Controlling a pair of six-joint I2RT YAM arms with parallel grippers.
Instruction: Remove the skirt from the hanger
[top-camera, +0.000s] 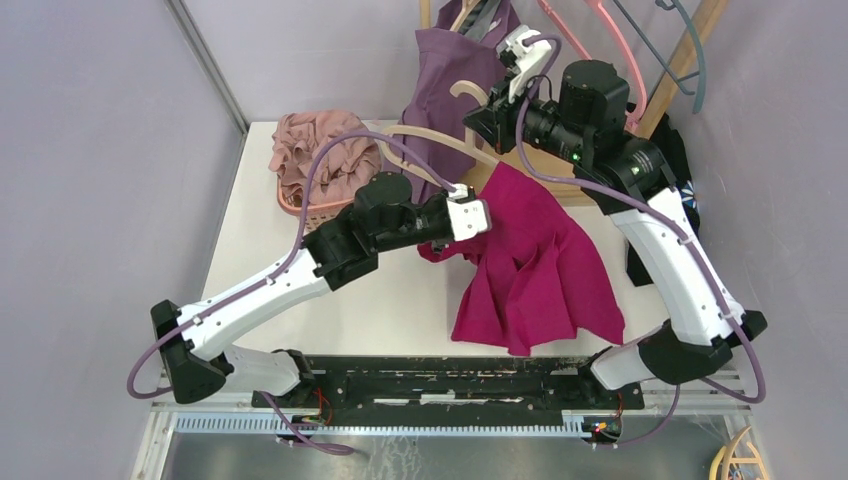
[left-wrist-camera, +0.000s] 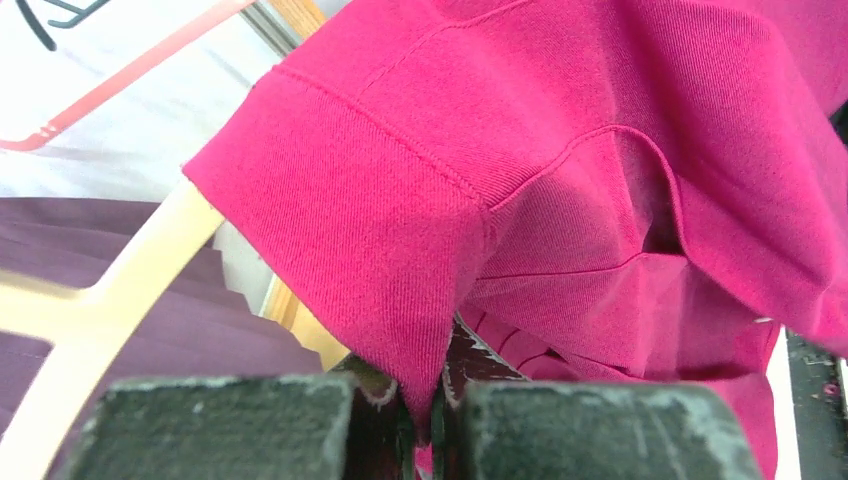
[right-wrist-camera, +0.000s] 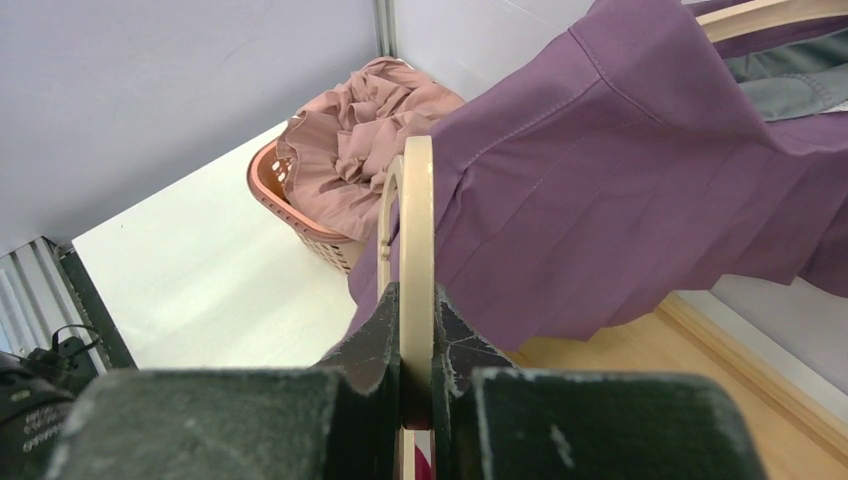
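While the right gripper (right-wrist-camera: 417, 375) clamps the hanger (right-wrist-camera: 417, 220), the left gripper (left-wrist-camera: 430, 405) pinches the skirt (top-camera: 530, 270) by its waistband. The skirt hangs on the hanger above the counter (top-camera: 350, 310). Removal looks in hand; the next move likely calls for drawing the waistband off the hanger arm.

**One high, two close**

The top camera looks down from behind over the table (top-camera: 400, 310). The left wrist camera sits tight against the red skirt (left-wrist-camera: 600, 150). The right wrist camera looks along the hanger (right-wrist-camera: 417, 250) toward the basket (right-wrist-camera: 265, 178) and purple garment (right-wrist-camera: 620, 200), also seen from above.
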